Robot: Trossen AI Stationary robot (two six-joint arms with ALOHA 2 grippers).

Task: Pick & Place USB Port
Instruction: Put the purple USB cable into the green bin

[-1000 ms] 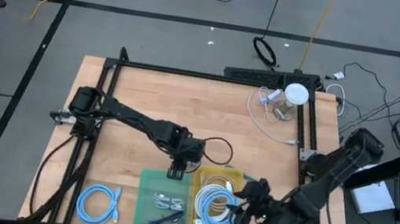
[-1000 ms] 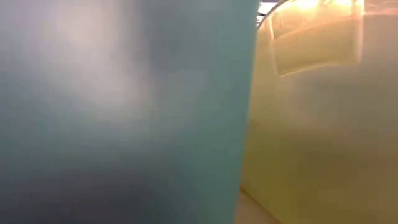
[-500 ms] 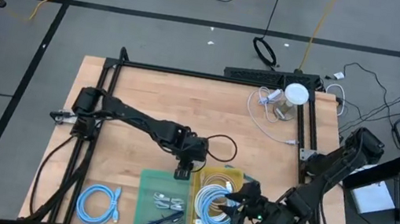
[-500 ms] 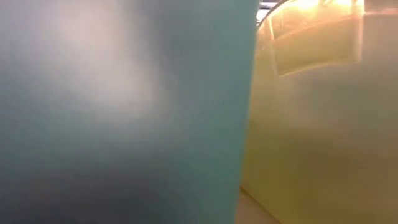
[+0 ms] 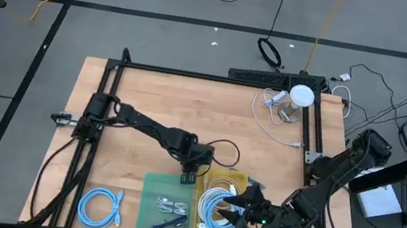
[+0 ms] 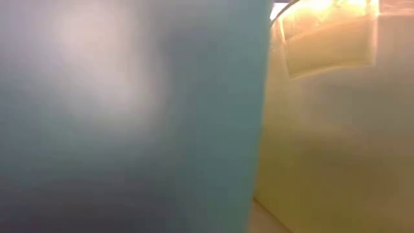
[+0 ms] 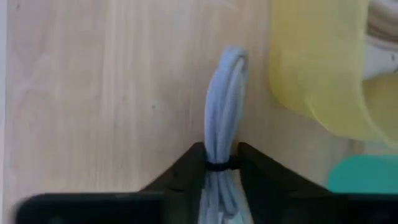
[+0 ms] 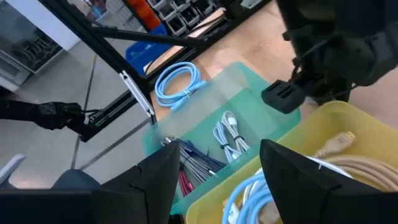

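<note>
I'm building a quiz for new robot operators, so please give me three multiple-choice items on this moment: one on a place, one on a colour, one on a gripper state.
1. Where does the loose coiled light-blue cable lie?
A. on the bare wood left of the green bin
B. inside the yellow bin
C. beside the white round object

2. What colour is the bin holding the coiled beige cable?
A. red
B. yellow
C. black

3. What is the left gripper doing?
A. open, holding nothing
B. shut on a bundled grey-white cable
C. shut on a screwdriver

Answers:
1 A: the light-blue cable lies on the wooden table, left of the green bin.
2 B: the beige cable lies in the yellow bin.
3 B: the left gripper clamps the bundled grey-white cable.
</note>
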